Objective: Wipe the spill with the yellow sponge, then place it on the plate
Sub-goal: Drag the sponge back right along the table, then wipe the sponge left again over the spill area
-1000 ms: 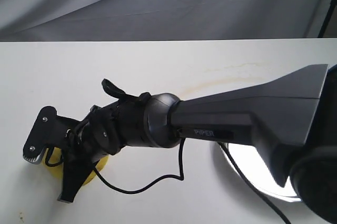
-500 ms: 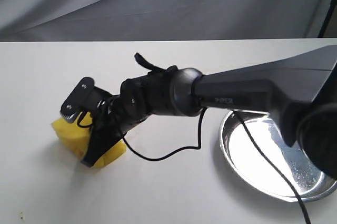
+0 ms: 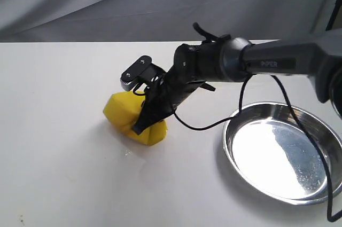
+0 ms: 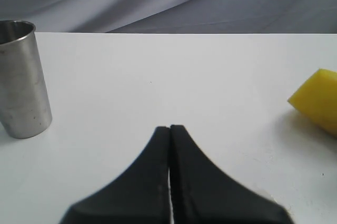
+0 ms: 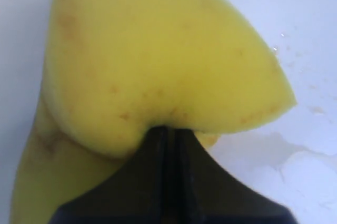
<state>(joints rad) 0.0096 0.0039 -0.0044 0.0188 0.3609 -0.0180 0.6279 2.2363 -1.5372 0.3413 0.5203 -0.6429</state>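
- Plate (image 3: 270,157) sits nearest, on the right side of the white worktop (image 3: 64,179). It is shiny and holds nothing.
- Yellow sponge (image 3: 120,112) is left of the plate and well apart from it. It is tilted on one corner, and I cannot tell whether that corner touches the worktop.
- Right claw (image 5: 167,133) is clamped on the sponge. Its fingers are nearly together and the foam bulges around them.
- A faint wet smear (image 5: 295,155) lies on the worktop just beside the sponge.
- Left claw (image 4: 169,129) hangs well above bare worktop, fingers pressed together with nothing between them.
- A steel cup (image 4: 21,79) stands upright beyond the left claw.
- Grey cloth (image 3: 160,2) hangs behind the far edge.
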